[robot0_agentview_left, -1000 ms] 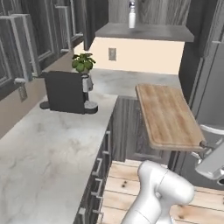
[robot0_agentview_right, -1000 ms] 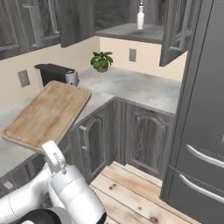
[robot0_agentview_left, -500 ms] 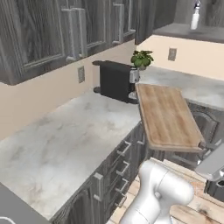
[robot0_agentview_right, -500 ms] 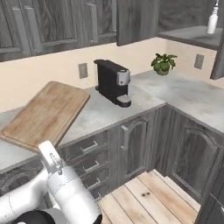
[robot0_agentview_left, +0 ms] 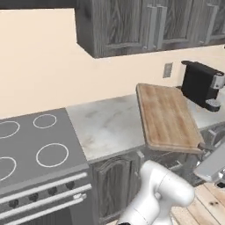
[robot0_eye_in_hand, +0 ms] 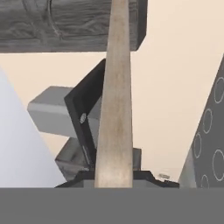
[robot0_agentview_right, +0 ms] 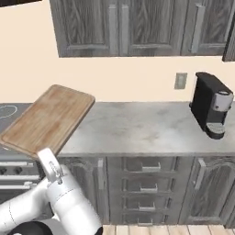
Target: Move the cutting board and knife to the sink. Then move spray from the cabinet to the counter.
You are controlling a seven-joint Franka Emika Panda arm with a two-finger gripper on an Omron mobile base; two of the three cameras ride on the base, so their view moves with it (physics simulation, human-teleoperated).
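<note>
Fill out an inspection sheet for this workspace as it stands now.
Surface: marbled counter, bare apart from the machine.
Job's things: cutting board held up edge-on in the hand view, above the counter's edge; knife, spray nothing seen.
Clutter: black coffee machine by the wall outlet.
Grippers: gripper shut on the board's edge.
Cables: nothing seen.
Surroundings: stove, grey wall cabinets, drawers.

Flat, even rendered light, kinda soft and low-res; faint shadow under the dark grey wood-grain wall cabinets (robot0_agentview_left: 145,26).
</note>
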